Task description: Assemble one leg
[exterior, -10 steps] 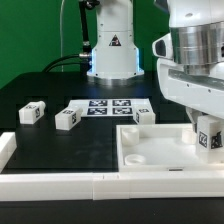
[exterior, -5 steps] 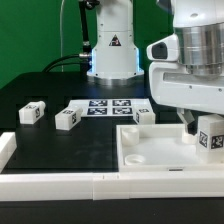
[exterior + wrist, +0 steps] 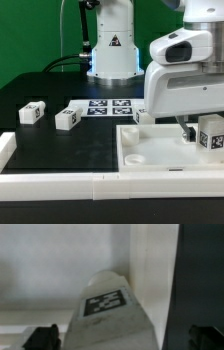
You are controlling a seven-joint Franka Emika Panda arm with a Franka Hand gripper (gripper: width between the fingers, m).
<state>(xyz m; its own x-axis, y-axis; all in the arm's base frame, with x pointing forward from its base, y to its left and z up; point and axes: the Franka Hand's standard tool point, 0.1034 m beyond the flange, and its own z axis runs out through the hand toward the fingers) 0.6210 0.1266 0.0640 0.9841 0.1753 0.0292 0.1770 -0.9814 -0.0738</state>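
A leg [image 3: 210, 135], a small white block with a black-and-white tag, stands upright at the right end of the large white panel [image 3: 150, 152]. My gripper [image 3: 198, 124] hangs just above it. In the wrist view the same leg [image 3: 108, 308] lies between my two dark fingertips [image 3: 42, 337], with a gap on each side. The gripper is open and holds nothing. Three more legs lie on the black table: one at the far left [image 3: 33, 112], one beside it [image 3: 67, 118] and one by the panel's back edge [image 3: 143, 116].
The marker board [image 3: 108, 107] lies flat at the back centre. The arm's base [image 3: 112, 50] stands behind it. A white rail [image 3: 60, 186] runs along the table's front edge, with a raised end at the left [image 3: 6, 148].
My gripper has come down slightly and shifted toward the exterior view's left. The leg on the panel has stayed where it stood.
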